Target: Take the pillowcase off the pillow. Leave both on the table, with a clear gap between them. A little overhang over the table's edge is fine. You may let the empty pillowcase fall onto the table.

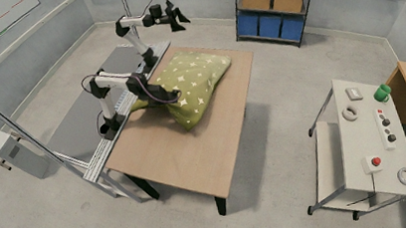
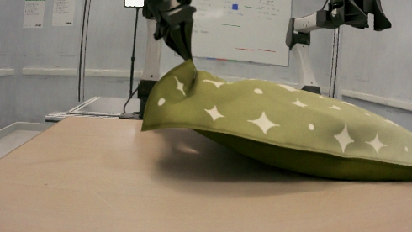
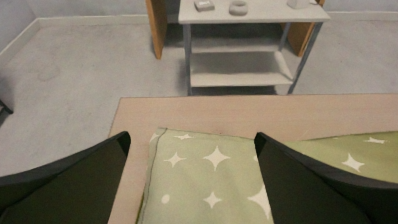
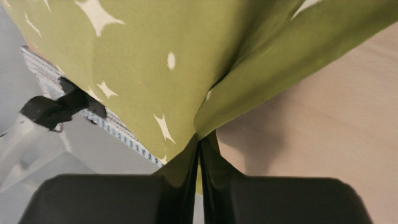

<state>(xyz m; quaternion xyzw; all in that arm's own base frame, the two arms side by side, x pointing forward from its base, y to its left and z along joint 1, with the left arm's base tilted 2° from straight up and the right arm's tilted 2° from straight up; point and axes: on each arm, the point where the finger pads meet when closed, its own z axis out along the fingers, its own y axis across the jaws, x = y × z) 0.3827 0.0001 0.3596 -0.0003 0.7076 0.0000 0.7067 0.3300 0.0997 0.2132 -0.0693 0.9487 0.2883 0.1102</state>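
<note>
The green pillowcase with white stars (image 1: 198,73) (image 2: 235,113) (image 3: 190,185) (image 4: 135,60) lies bulging on the table (image 1: 179,164) (image 2: 105,193) (image 3: 225,112) (image 4: 325,130). The pillow is not visible apart from it; the bulge suggests that it is inside. My right gripper (image 2: 190,60) (image 4: 199,136) is shut on a pinched fold of the pillowcase near one end. That end is lifted off the table, with a flap hanging down from the fingers. My left gripper (image 1: 184,25) (image 2: 375,29) (image 3: 192,134) is open and empty, raised high behind the pillowcase's other end.
The rail (image 1: 95,163) carrying both arm bases runs along one long side of the table. A white trolley (image 1: 360,133) (image 3: 250,15) stands apart beyond the opposite side. A shelf rack (image 1: 274,13) stands past the table's far end.
</note>
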